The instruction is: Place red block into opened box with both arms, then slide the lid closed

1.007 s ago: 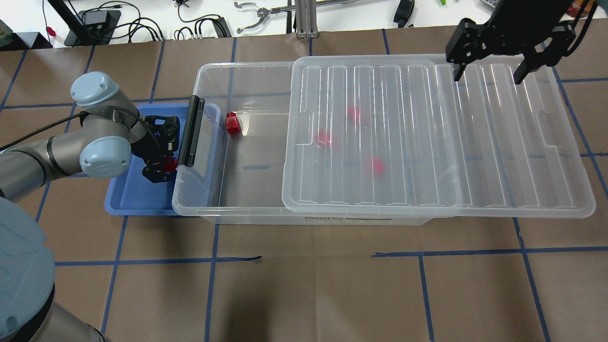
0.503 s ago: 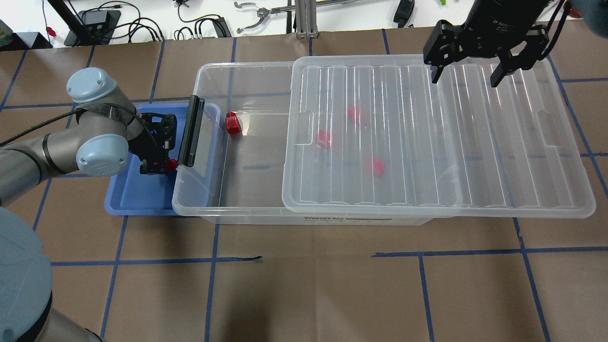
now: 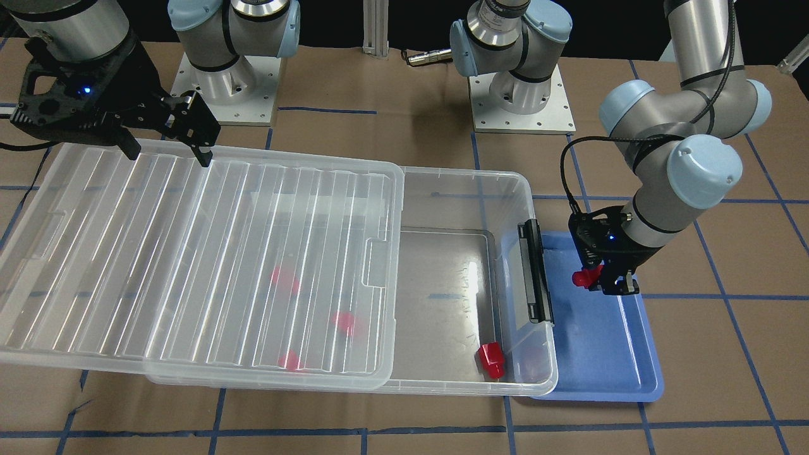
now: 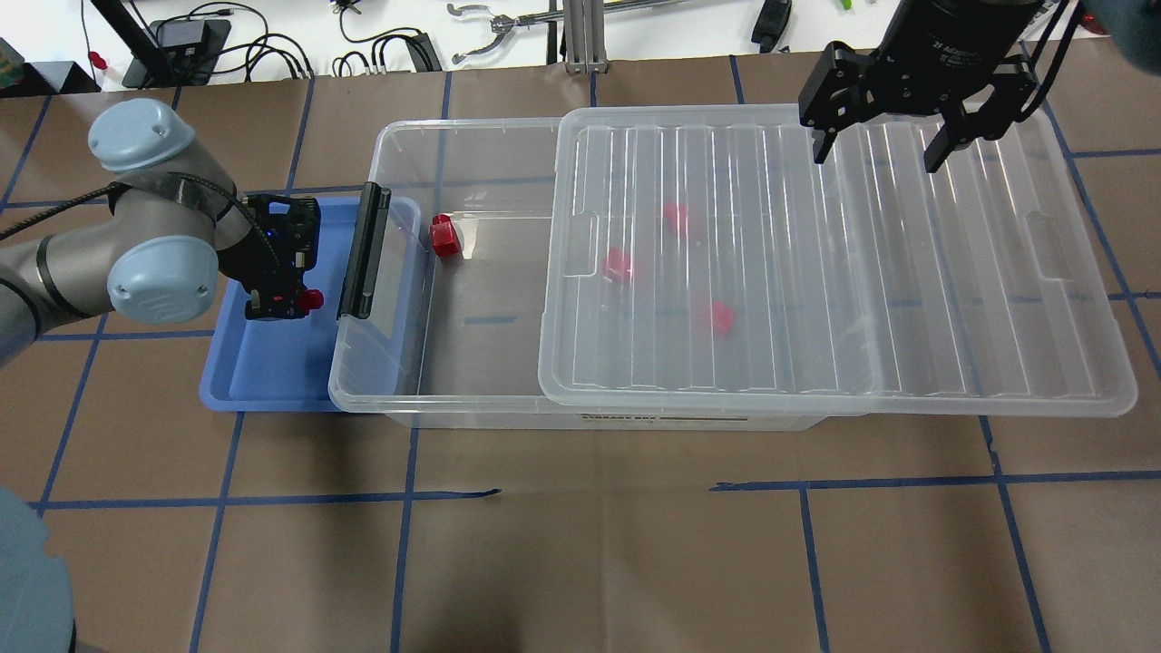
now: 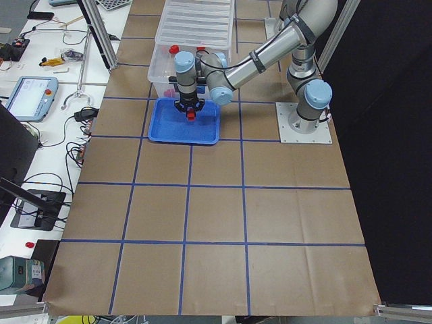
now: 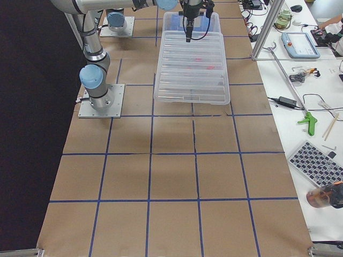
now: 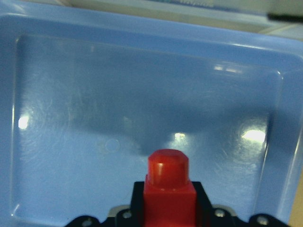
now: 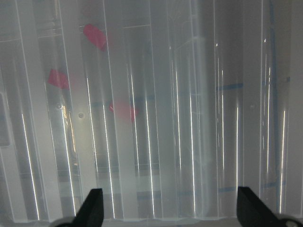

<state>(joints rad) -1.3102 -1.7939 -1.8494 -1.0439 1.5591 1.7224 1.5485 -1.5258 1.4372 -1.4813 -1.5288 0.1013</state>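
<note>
Change, left side: the left claw [image 4: 288, 307] and its red block [image 4: 313, 299] have drawn back from the latch bar [image 4: 363, 254]. A second ago the block sat right at the bar; a strip of the blue tray [image 4: 263, 381] now shows between them. The elbow has swung out, away from the box [image 4: 363, 404].
Change, right side: the right claw [image 4: 875, 156] has moved along the lid's far edge toward the box's uncovered end. The lid [image 4: 907, 299] and the blocks in the box have not shifted.
Left claw, state: fingers clamped on the red block's cube end and pointing down over the tray. In the wrist view, tray floor fills the picture past the block, with no contact seen.
Right claw, state: fingers spread wide apart, nothing between them. The tips hang over the lid's ribs near its far rim; well above the lid, not touching.
Red block, place: in the left claw's grip, over the tray, outside the box.
Red block, heading: the stub sticks out of the claw's side toward the latch bar. The long axis is roughly level, running from claw to box.
Beyond the left claw: past the latch bar, a loose red block [image 4: 443, 236] lies on the box's uncovered floor.
Below the right claw: three red blocks [image 4: 619, 265] show blurred through the lid, on the uncovered-end side of the claw.
</note>
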